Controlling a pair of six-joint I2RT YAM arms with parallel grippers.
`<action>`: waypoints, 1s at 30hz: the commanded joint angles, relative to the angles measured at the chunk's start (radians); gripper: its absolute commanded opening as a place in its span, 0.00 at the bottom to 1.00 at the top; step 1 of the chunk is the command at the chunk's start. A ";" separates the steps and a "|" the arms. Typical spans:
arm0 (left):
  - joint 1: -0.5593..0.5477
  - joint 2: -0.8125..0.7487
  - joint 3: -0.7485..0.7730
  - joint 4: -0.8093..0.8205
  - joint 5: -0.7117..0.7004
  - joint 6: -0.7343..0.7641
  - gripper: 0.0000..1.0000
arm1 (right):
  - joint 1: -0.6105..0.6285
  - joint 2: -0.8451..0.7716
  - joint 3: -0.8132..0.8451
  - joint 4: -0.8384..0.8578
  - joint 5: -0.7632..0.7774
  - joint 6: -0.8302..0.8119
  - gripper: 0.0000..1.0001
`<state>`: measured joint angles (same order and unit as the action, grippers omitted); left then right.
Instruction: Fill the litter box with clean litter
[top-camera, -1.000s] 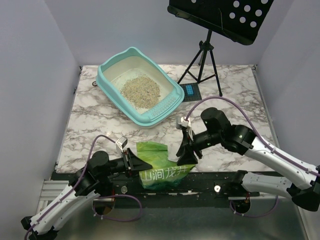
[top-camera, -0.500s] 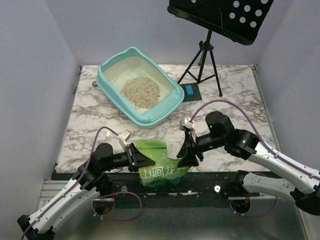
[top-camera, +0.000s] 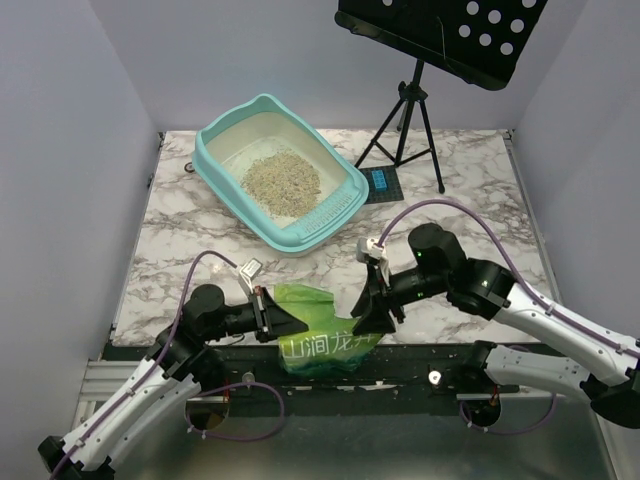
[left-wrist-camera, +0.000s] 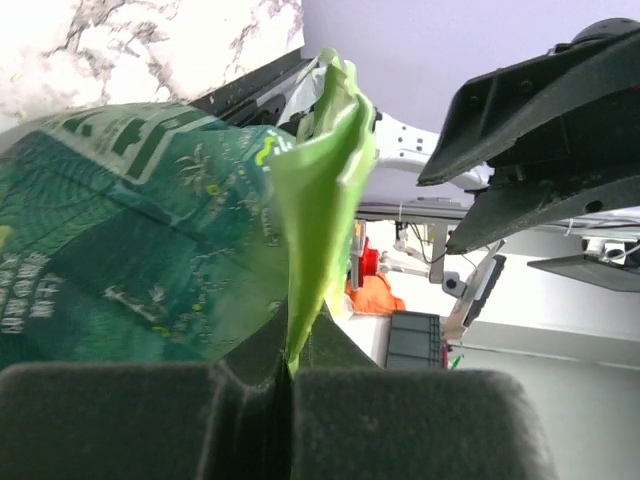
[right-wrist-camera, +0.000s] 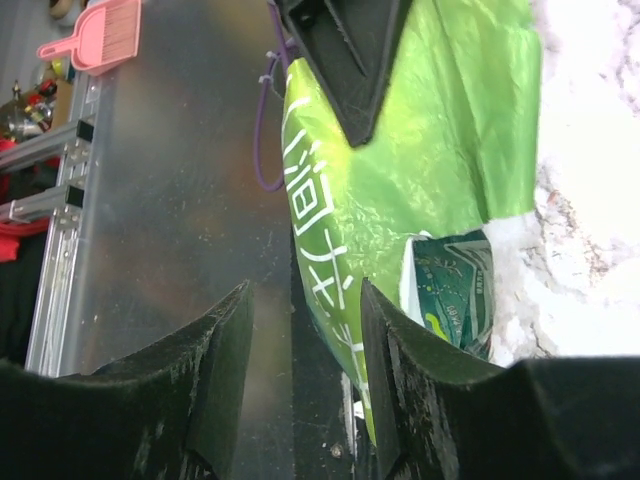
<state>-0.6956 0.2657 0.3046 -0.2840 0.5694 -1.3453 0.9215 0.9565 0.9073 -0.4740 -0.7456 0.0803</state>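
Observation:
The light-teal litter box (top-camera: 216, 175) stands at the back left of the marble table, with a pile of beige-grey clean litter (top-camera: 282, 183) inside it. A crinkly green bag (top-camera: 318, 338) lies at the table's near edge between the arms. My left gripper (top-camera: 283, 322) is shut on the bag's left edge; in the left wrist view the green foil (left-wrist-camera: 320, 210) is pinched between the pads (left-wrist-camera: 400, 420). My right gripper (top-camera: 368, 318) is open at the bag's right side; in the right wrist view the bag (right-wrist-camera: 400, 180) lies against the right finger (right-wrist-camera: 400, 390).
A black tripod music stand (top-camera: 410, 120) stands at the back right, with a small blue-and-black device (top-camera: 381, 181) at its foot. A metal rail runs along the table's near edge (top-camera: 420, 372). A pink dustpan (right-wrist-camera: 100, 35) lies below the table in the right wrist view.
My left gripper has closed on the bag's left edge. My right gripper has stayed at the bag's right side.

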 joint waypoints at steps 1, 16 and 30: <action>0.005 -0.089 -0.119 0.080 0.075 -0.148 0.00 | 0.052 0.040 0.053 -0.095 0.014 -0.142 0.55; 0.004 -0.177 -0.151 0.009 0.106 -0.282 0.00 | 0.229 0.240 0.246 -0.201 0.187 -0.493 0.59; 0.004 -0.174 -0.119 -0.116 0.126 -0.276 0.00 | 0.270 0.323 0.203 -0.166 0.170 -0.490 0.60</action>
<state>-0.6937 0.1066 0.1680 -0.2832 0.6434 -1.6276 1.1793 1.2751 1.1442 -0.6491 -0.5701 -0.3977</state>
